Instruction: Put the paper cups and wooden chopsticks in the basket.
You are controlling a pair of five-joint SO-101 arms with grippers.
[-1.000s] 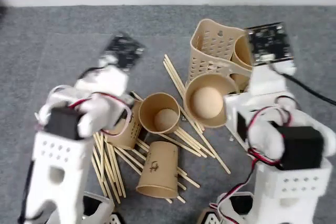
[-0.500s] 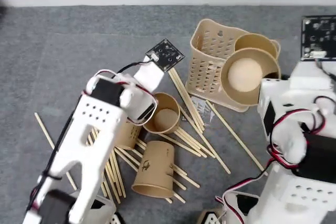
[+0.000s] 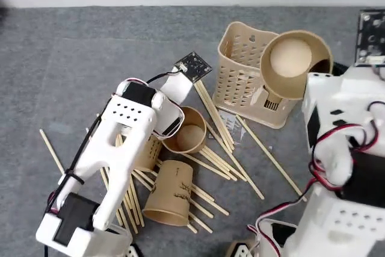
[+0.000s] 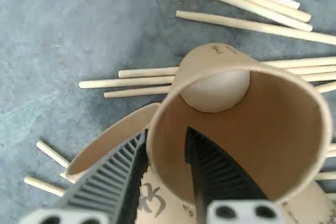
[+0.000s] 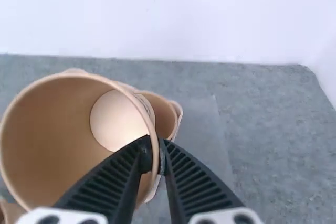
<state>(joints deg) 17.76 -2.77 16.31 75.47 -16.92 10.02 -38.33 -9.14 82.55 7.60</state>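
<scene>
Grey matting (image 3: 72, 46) covered the table. Your right arm stood raised at the far side. Its right gripper (image 5: 152, 149) was clamped on the rim of a raised cup (image 5: 58, 129), one finger inside and one outside, holding it tilted over the basket (image 3: 240, 64). Your left arm stretched forward and down. Its left gripper (image 4: 165, 139) stood parted astride the wall of a second cup (image 4: 262, 129) lying on scattered chopsticks (image 3: 224, 151), with a gap beside the inner finger. A third cup (image 3: 168, 194) lay on its side nearby.
</scene>
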